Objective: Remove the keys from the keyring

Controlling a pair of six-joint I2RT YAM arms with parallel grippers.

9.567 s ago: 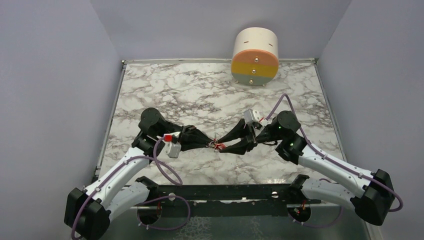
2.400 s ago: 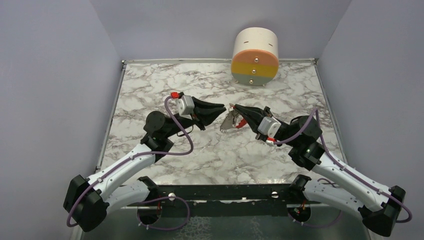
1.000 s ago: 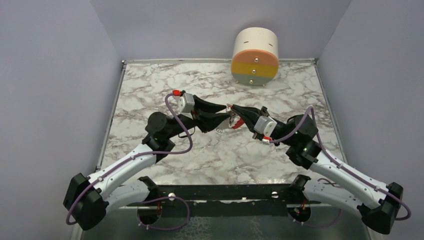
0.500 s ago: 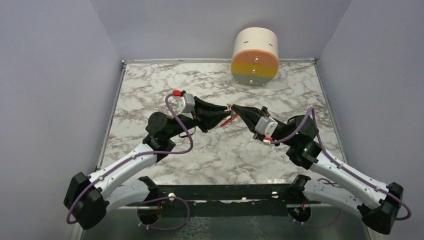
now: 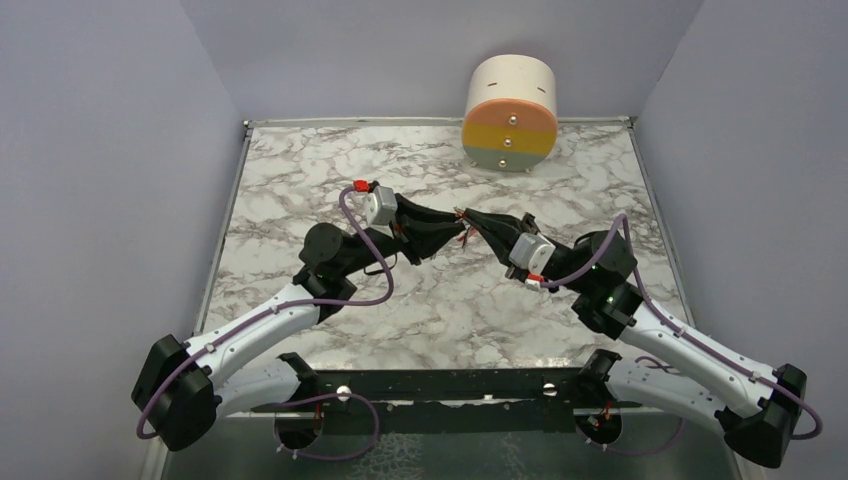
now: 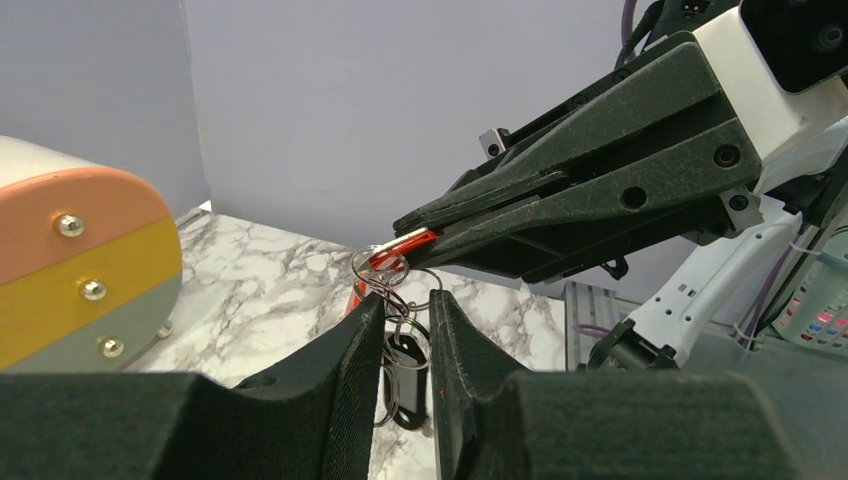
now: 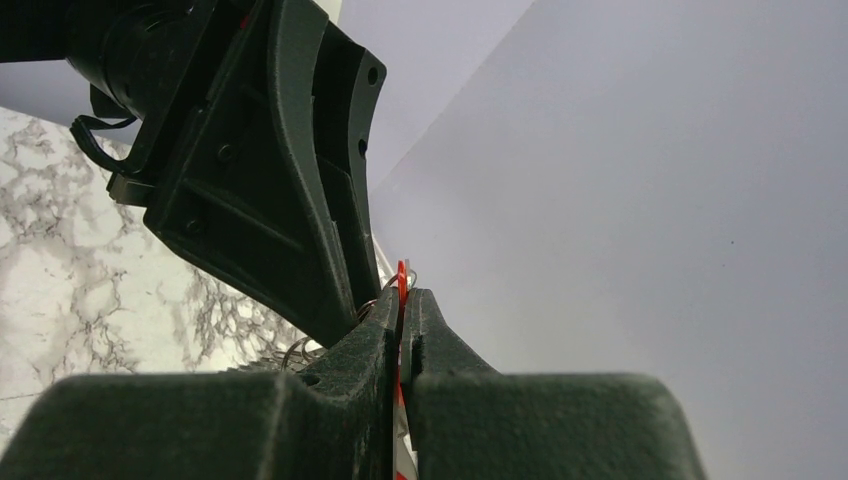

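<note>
Both grippers meet above the middle of the table. My right gripper is shut on the red clip of the keyring, held in the air. Thin wire rings hang from the clip, and a dark-headed key hangs below them. My left gripper is closing round these rings. They touch both finger faces, and the dark key hangs in the narrow gap. No red-headed key can be made out.
A round cream drawer unit with orange, yellow and grey fronts stands at the back of the table. Grey walls close in the left, right and back sides.
My left gripper has moved right onto the hanging rings and narrowed its jaws around them. The right gripper has held the clip almost still.
</note>
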